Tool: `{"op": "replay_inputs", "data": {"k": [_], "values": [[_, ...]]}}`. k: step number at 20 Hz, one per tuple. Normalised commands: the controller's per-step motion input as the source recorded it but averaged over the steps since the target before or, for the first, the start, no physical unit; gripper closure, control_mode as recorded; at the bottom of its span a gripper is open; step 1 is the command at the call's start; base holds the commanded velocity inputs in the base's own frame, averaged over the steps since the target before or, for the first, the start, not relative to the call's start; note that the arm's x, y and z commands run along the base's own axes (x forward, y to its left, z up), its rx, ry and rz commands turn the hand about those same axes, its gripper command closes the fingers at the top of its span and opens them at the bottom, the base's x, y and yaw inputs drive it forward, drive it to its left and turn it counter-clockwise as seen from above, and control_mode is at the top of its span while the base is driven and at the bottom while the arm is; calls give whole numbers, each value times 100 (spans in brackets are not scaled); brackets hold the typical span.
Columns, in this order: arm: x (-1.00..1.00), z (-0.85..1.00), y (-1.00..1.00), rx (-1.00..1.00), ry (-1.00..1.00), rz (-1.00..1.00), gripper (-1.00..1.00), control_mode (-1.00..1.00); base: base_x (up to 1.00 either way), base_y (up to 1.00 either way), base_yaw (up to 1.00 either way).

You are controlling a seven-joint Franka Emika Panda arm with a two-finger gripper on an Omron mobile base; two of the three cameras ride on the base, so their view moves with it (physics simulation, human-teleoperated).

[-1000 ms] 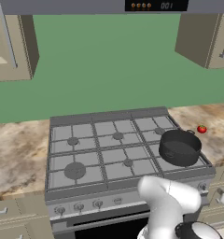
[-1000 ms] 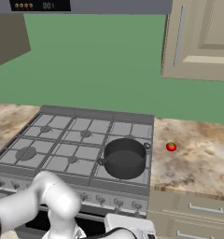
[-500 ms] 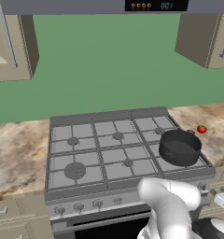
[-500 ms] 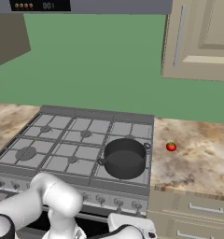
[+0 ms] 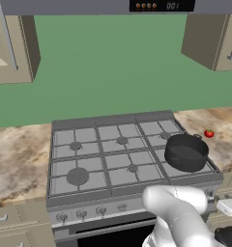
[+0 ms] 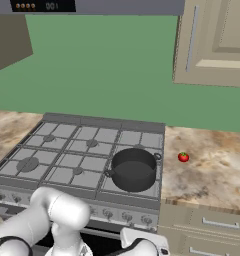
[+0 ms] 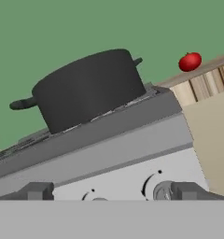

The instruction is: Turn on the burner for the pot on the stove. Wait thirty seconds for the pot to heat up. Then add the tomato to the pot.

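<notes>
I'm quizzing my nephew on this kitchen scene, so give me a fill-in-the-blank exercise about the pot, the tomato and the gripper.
1. The short dark grey-black metal pot sits on the grey gas stove's front ____ burner.
2. The small round red tomato lies on the marbled ____, apart from the pot.
3. Inside, the pot is ____.
4. The gripper's dark fingertips stand ____ before the front knobs.

Missing words: right; counter; empty; open

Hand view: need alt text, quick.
Seen from low in front of the stove, the open gripper faces its front knob panel. The dark pot sits on the grate above, and the red tomato rests on the counter beyond it.
</notes>
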Motion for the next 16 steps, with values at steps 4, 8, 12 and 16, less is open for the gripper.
{"op": "replay_inputs", "data": {"k": [4,8,12,16], "values": [[15,-26,-27,0,0,-4,-100,-100,0,0,0],[17,-14,-12,0,0,-4,-100,-100,0,0,0],[19,-11,0,0,0,-4,-100,-100,0,0,0],[13,-7,0,0,0,-3,-100,-100,0,0,0]]}}
